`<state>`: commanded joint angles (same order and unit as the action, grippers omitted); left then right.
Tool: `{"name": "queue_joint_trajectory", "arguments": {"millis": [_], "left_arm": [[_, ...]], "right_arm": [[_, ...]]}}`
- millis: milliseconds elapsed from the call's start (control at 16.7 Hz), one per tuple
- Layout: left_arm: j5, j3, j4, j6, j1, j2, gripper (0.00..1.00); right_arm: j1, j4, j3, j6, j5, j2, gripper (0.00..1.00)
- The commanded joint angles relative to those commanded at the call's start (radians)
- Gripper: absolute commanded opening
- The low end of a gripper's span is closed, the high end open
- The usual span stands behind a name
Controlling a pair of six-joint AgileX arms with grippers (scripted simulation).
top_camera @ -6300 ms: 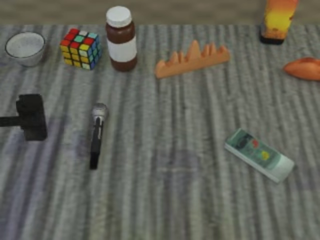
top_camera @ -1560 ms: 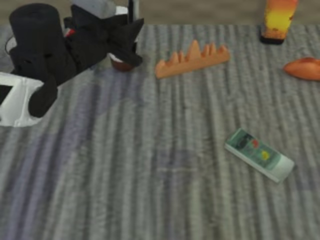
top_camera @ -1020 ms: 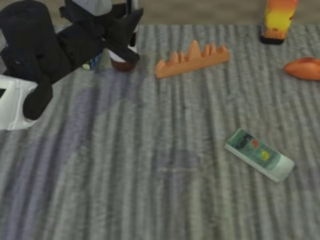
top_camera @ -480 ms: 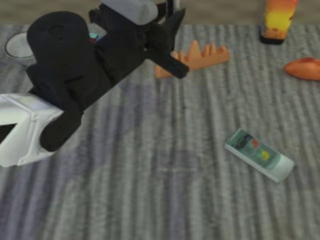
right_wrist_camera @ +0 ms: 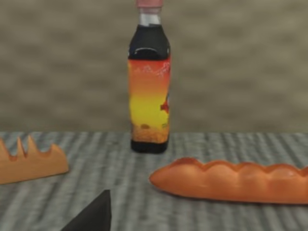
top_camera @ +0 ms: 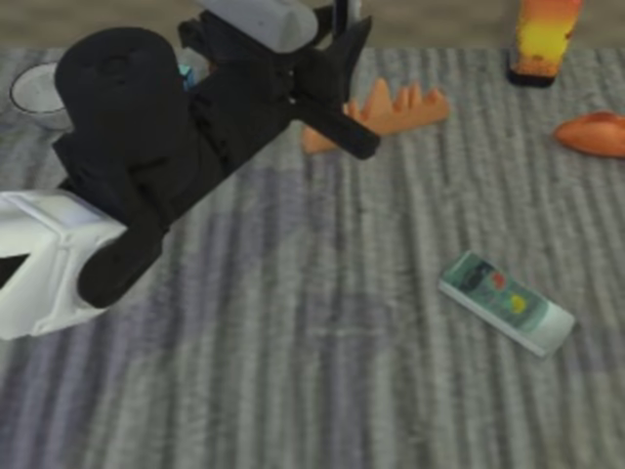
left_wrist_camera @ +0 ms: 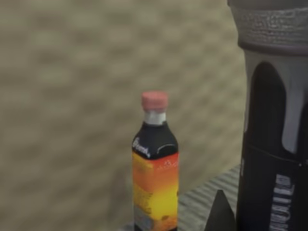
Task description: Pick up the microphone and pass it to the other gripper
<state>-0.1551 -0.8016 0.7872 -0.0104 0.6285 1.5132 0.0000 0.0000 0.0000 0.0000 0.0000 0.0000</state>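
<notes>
1. Grey ribbed cloth covers the table point(top_camera: 322, 391), with a beige wall behind it in both wrist views.
2. At the top view's far left a small white bowl point(top_camera: 29, 90) peeks out from under the bulky black-and-white left arm.
3. That arm is raised high over the table's back left, so it hides whatever stands beneath it. The left gripper point(top_camera: 327, 44) reaches toward the back middle.
4. It is clamped on the microphone point(left_wrist_camera: 272, 125), a slim black stick handle with a silver-grey mesh head. The left wrist view shows it upright, close to the lens, with the head uppermost. Held high and upright, the handle probably stays free for the other claw.
5. Just right of the gripper lies an orange spiky ridged block point(top_camera: 391, 109).
6. Further right, a green-white remote-like box point(top_camera: 505, 303) lies apart.
7. At the back right stand a dark bottle with an orange-yellow label point(top_camera: 543, 39) and an orange bread loaf point(top_camera: 594, 134).
8. The right gripper point(right_wrist_camera: 91, 216) shows only one black fingertip; whether it is open cannot be told. It appears parked near the right side.
</notes>
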Motion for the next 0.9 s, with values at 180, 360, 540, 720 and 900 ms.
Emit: {"name": "queue_joint_trajectory", "arguments": {"millis": [180, 360, 540, 720, 900], "left_arm": [[0.002, 0.003, -0.001, 0.0, 0.002, -0.002, 0.0], [0.002, 0.003, -0.001, 0.0, 0.002, -0.002, 0.0], [0.002, 0.003, -0.001, 0.0, 0.002, -0.002, 0.0], [0.002, 0.003, -0.001, 0.0, 0.002, -0.002, 0.0], [0.002, 0.003, -0.001, 0.0, 0.002, -0.002, 0.0]], "right_arm": [[0.0, 0.0, 0.0, 0.0, 0.0, 0.0, 1.0], [0.002, 0.001, 0.001, 0.0, 0.0, 0.002, 1.0], [0.056, 0.022, 0.049, -0.006, 0.01, 0.067, 1.0], [0.17, 0.073, 0.153, -0.013, 0.03, 0.228, 1.0], [0.315, 0.153, 0.301, -0.014, 0.055, 0.461, 1.0]]}}
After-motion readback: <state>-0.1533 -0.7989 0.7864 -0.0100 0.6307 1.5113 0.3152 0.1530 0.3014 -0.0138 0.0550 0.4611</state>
